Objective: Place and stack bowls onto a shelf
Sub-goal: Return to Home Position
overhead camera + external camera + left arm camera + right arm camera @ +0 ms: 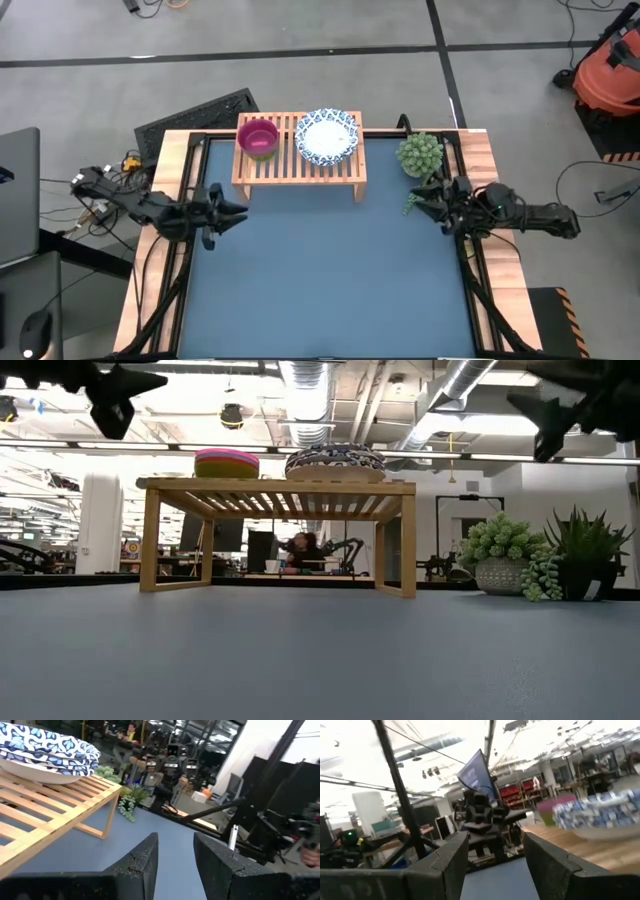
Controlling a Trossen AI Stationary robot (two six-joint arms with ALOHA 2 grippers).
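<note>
The light-wood shelf [300, 160] stands at the table's far edge. On its slatted top sit a stack of small bowls, magenta on top [259, 138], and the white bowls with blue patterned rims [326, 136], stacked. In the low view both stacks [226, 463] [335, 462] rest on the shelf top [275, 485]. My left gripper [236, 212] hovers open at the table's left side, empty. My right gripper [418, 203] hovers open at the right side, empty. The left wrist view shows the white bowls [47, 752] on the slats.
A potted succulent [419, 154] and a trailing green plant [412, 200] stand at the table's far right corner, close to my right gripper. The blue table surface [330, 280] stretches in front of the shelf. A wooden border [150, 280] frames the table.
</note>
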